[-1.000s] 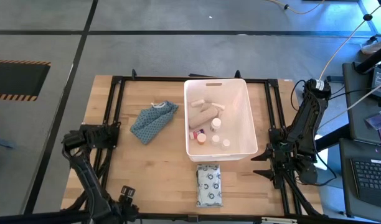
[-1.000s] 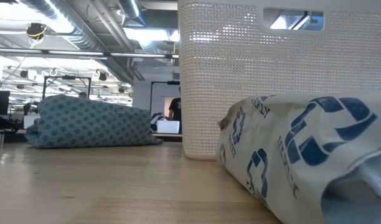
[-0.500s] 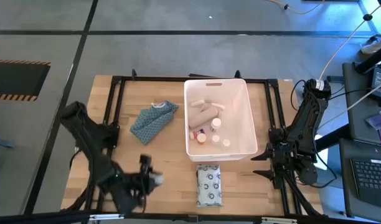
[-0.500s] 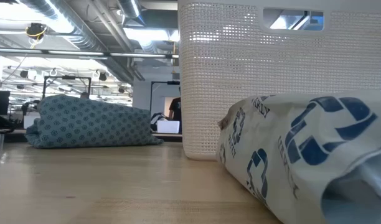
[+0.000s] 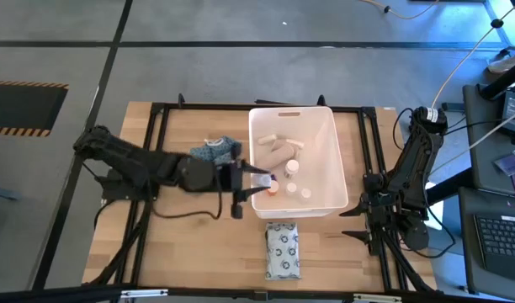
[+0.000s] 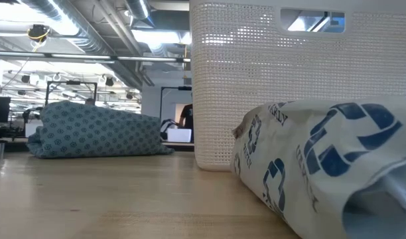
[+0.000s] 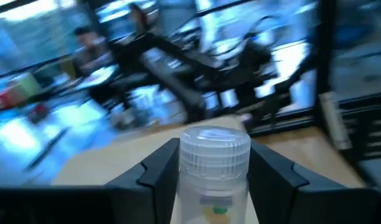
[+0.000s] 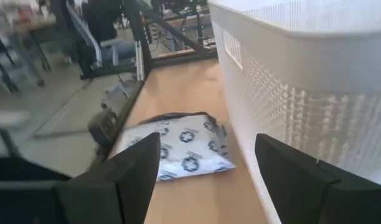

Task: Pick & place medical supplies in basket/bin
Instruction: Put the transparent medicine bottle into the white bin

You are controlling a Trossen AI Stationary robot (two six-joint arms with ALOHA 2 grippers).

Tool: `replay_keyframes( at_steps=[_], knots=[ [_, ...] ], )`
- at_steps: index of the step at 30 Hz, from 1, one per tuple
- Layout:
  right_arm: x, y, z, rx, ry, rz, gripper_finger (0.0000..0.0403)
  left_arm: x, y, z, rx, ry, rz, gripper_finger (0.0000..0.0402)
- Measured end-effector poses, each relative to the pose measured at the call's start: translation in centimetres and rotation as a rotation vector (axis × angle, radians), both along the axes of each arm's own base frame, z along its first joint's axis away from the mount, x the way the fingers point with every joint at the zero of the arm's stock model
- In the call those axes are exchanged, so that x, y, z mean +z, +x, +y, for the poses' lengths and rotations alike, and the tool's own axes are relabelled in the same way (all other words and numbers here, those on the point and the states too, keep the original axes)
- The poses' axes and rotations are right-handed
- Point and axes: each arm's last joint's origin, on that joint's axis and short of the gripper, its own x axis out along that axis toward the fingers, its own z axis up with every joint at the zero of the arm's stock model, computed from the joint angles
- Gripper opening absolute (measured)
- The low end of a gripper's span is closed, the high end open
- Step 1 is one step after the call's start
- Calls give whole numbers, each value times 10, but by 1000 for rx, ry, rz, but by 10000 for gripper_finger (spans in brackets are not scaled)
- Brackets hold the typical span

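Note:
My left gripper [image 5: 245, 181] reaches level from the table's left and stands at the left wall of the white bin [image 5: 325, 135], shut on a small white-capped bottle [image 7: 214, 155]. In the bin lie a beige bandage roll [image 5: 274, 154] and small white bottles [image 5: 293, 168]. A grey-white patterned soft pack [image 5: 282, 250] lies flat on the table near the bin's near wall. My right gripper [image 5: 352, 224] waits open at the table's right side, facing that pack [image 8: 178, 152]. My left gripper pinches the bottle's body just below its ribbed cap [image 7: 193, 183] between the two fingers [image 7: 159, 171]. The fingers come level from the table's left. The bottle is lifted clear of the table, and its cap stands above the fingers.
A blue patterned soft pack [image 5: 212, 151] lies on the table left of the bin, partly under my left arm. A black frame [image 5: 156, 118] rims the tabletop. The low view shows the bin's perforated wall [image 6: 296, 79] with both packs beside it.
My left gripper has swung from the table's near left corner up and toward the bin, carrying the bottle. It has tipped from pointing down to pointing level. My right arm has kept its place.

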Motion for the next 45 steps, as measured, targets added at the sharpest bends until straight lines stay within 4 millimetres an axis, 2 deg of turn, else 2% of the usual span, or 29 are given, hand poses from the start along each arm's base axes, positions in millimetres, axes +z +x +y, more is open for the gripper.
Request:
replay_keyframes(
  at_steps=[7, 12, 17, 20, 25, 28, 32, 37, 45],
  knots=[
    [14, 1, 10, 92, 377, 33, 264, -15, 24, 29, -292, -153, 64, 158],
    [28, 1, 16, 191, 455, 1, 264, -40, 42, 37, -397, -273, 179, 160],
    [42, 1, 17, 249, 262, -116, 264, -65, 59, 48, -372, -270, 259, 159],
    [55, 0, 15, 265, 98, -219, 264, -70, 64, 63, -383, -314, 269, 158],
    [89, 2, 2, 223, -125, -349, 264, -73, 67, 91, -406, -470, 285, 159],
    [110, 6, -5, 197, -237, -349, 264, -70, 67, 105, -426, -525, 263, 159],
    [128, 13, -10, 189, -399, -269, 264, -65, 67, 114, -461, -524, 220, 159],
    [147, 30, -19, 266, -422, -220, 264, -62, 67, 114, -508, -506, 195, 159],
    [177, 53, -43, 397, -412, -183, 264, -43, 66, 113, -597, -457, 168, 159]
  ],
)
